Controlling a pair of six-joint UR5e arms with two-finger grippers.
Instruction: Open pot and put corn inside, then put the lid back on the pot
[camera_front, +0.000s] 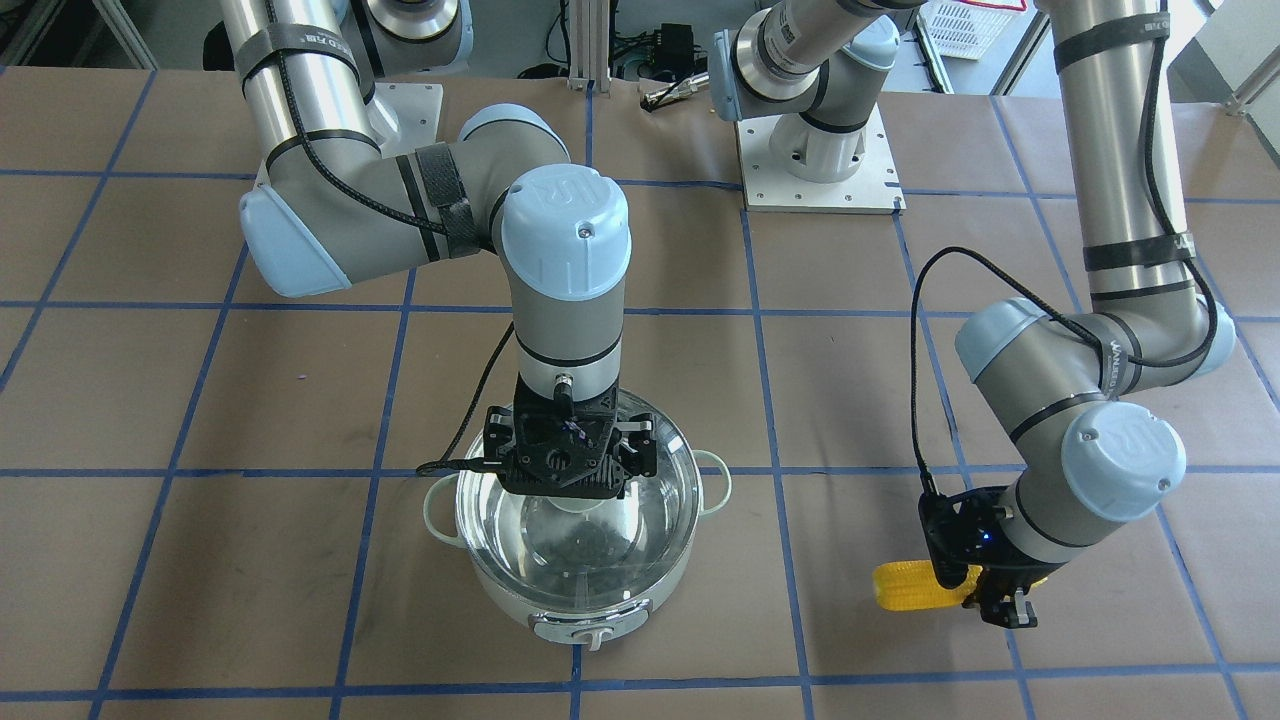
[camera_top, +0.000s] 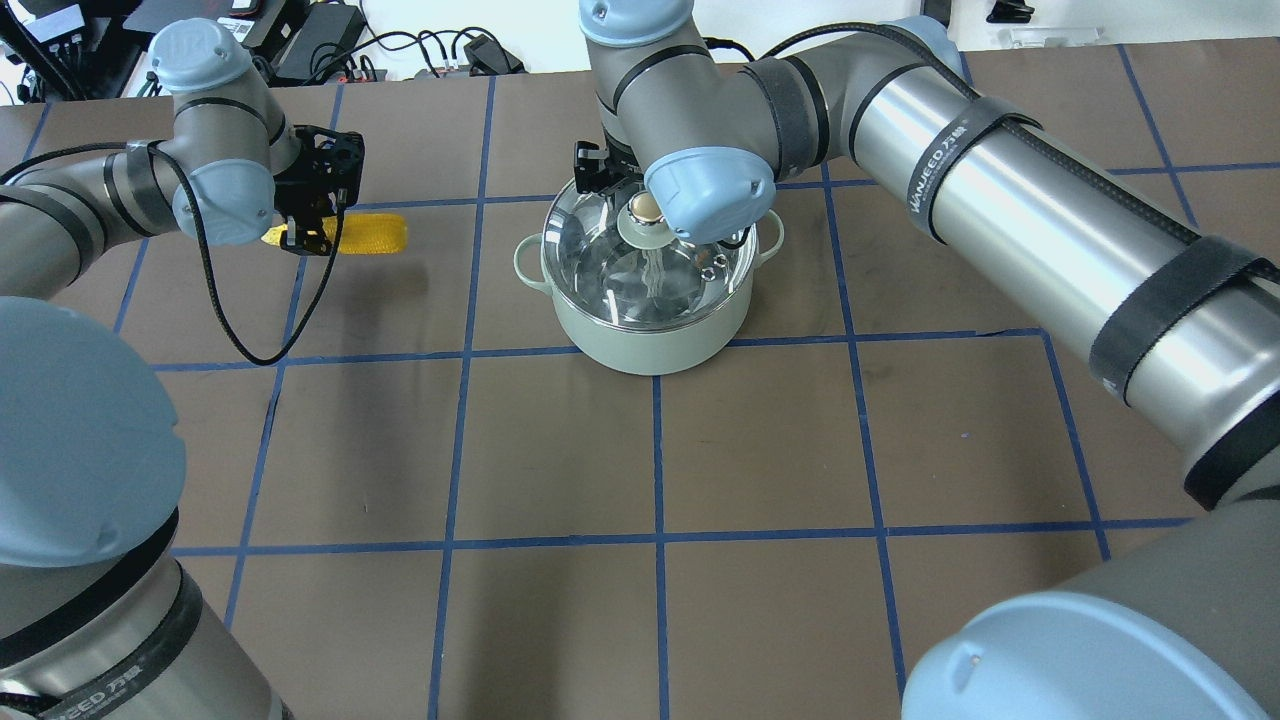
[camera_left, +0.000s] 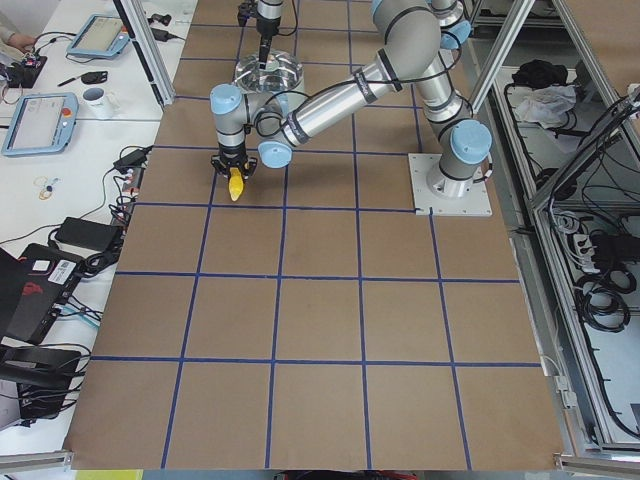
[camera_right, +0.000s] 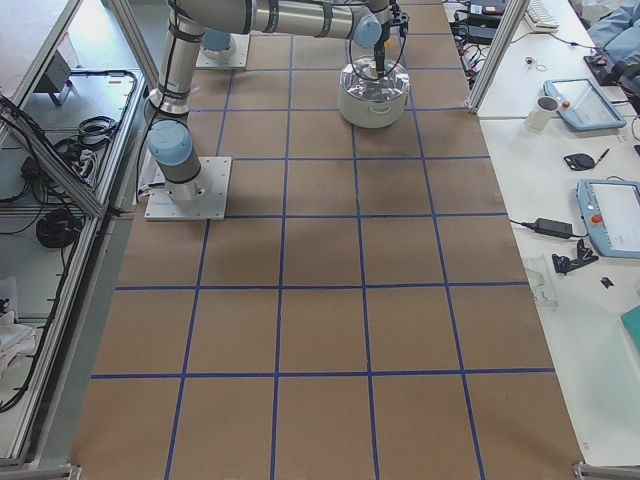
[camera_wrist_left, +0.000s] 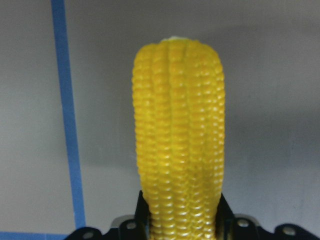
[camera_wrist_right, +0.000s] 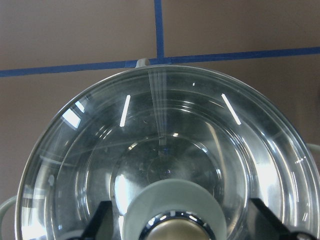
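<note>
Only part of the lid (camera_wrist_right: 165, 140) knob (camera_wrist_right: 172, 231) in the right wrist view, cut by the bottom edge; from the front, masked by the right gripper (camera_front: 565, 490). Cut likewise in the left wrist view: one end of the corn (camera_wrist_left: 177, 125). Side views too small for either grip.

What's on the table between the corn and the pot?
Only bare table, crossed by one blue tape line, lies between the corn and the pot; the overhead view shows it.
</note>
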